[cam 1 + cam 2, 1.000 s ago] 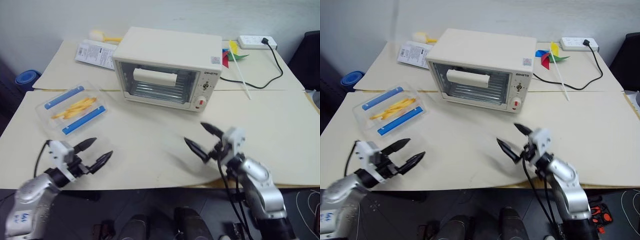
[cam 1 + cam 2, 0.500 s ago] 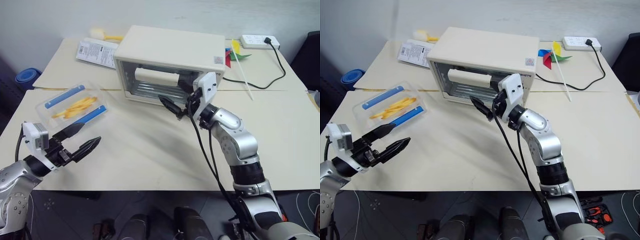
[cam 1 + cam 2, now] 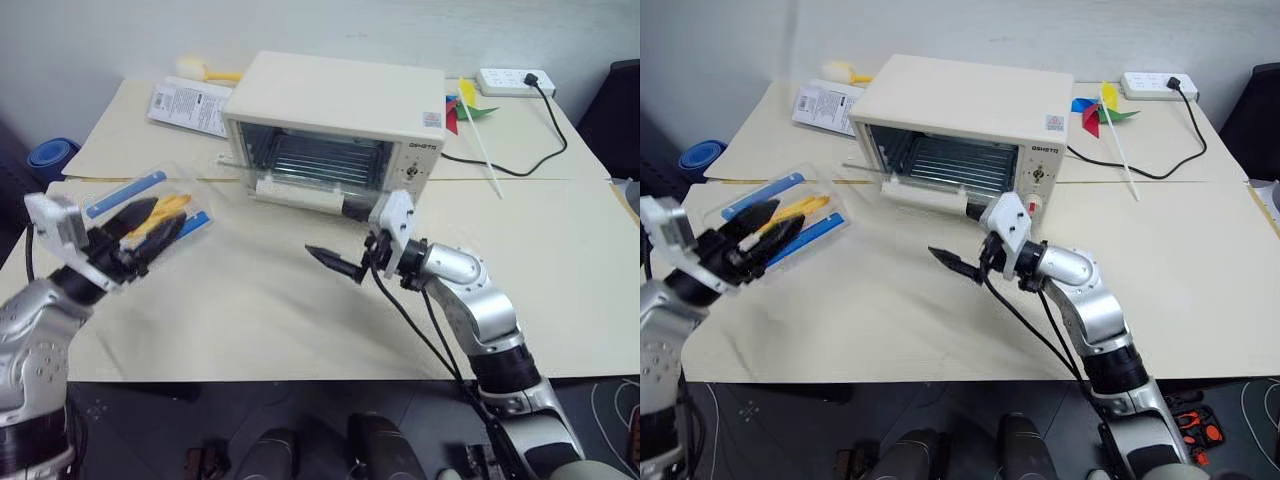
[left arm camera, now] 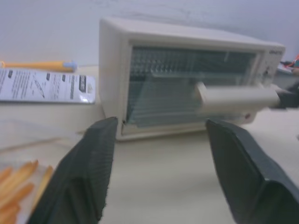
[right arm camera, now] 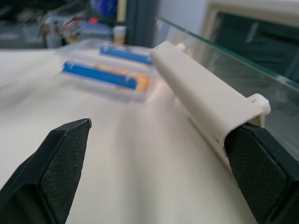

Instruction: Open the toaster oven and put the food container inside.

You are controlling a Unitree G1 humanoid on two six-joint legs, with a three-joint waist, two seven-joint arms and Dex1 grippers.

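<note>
The cream surface (image 3: 300,320) spans the view, made of pale boards meeting at seams, with a pale wall (image 3: 100,30) behind and dark floor at its near edge. At the back stands the toaster oven (image 3: 335,130), its glass door tilted partly open with the bar handle (image 3: 300,195) in front, above the table and the wire rack showing. The right claw (image 3: 345,240) has its fingers spread wide, one finger beside the handle's end. The left claw (image 3: 140,235) hovers over the food container (image 3: 150,205), fingers apart, holding nothing; the container lies on the surface left of the oven. A leaflet (image 3: 190,105), power strip (image 3: 515,82) and pinwheel (image 3: 470,105) lie behind.
</note>
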